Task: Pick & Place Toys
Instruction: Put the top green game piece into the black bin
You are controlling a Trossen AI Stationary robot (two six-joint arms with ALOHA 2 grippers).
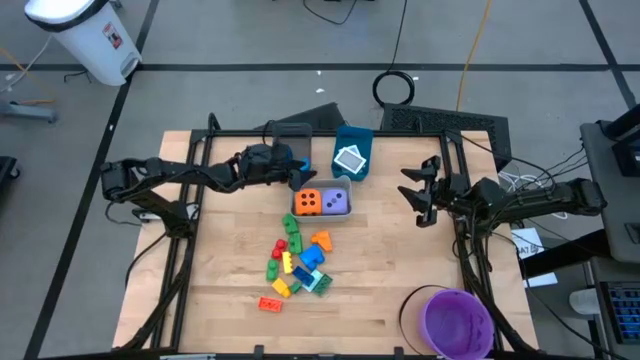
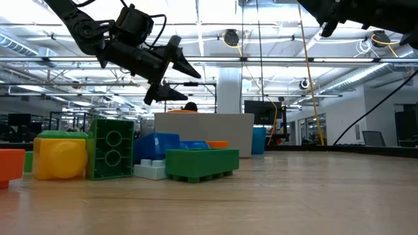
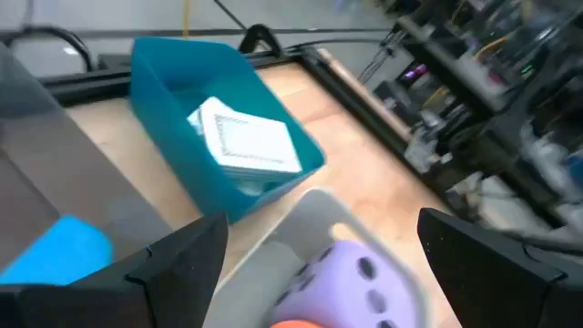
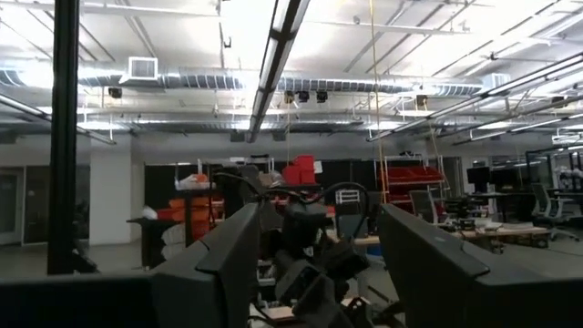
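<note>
Several small bricks point(image 1: 296, 262) in red, yellow, green, blue and orange lie in a pile at the table's middle; the low view shows them up close point(image 2: 111, 149). An orange die point(image 1: 309, 202) and a purple die point(image 1: 336, 202) sit in a small grey bin point(image 1: 321, 215). White-teal tiles point(image 1: 350, 159) lie in a blue bin point(image 1: 353, 137). My left gripper point(image 1: 298, 176) hovers open above the dice bin's far side, the orange die nearest its fingers. My right gripper point(image 1: 413, 190) stands open at the table's right side, raised and tilted upward, holding nothing.
A second grey bin point(image 1: 290, 140) stands at the far edge beside the blue bin. A round purple bowl point(image 1: 458, 322) sits at the near right corner. Bare wood lies between the brick pile and the bowl. A black frame borders the table.
</note>
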